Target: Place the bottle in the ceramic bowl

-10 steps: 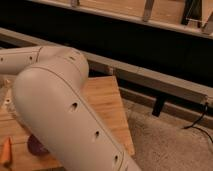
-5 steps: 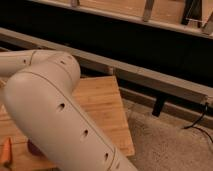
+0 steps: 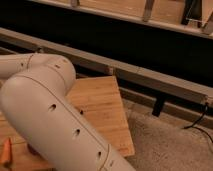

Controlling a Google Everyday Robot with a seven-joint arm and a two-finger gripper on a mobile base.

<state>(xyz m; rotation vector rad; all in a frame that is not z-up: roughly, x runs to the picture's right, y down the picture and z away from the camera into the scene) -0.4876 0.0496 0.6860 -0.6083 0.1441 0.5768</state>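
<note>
My big white arm (image 3: 50, 115) fills the left and lower part of the camera view and covers most of the wooden table (image 3: 102, 107). The gripper is out of view, beyond the left edge or behind the arm. The bottle does not show. The ceramic bowl is hidden behind the arm; only a dark sliver (image 3: 31, 149) under the arm's lower edge may be part of it.
An orange object (image 3: 6, 152) lies at the lower left edge of the table. Behind the table runs a long grey rail (image 3: 150, 80) below dark shelving. To the right is speckled floor (image 3: 170, 145) with a black cable (image 3: 197, 122).
The arm's elbow has swung lower and to the left across the table. It now covers all but a sliver of the purple-brown patch that showed under it one second ago.
</note>
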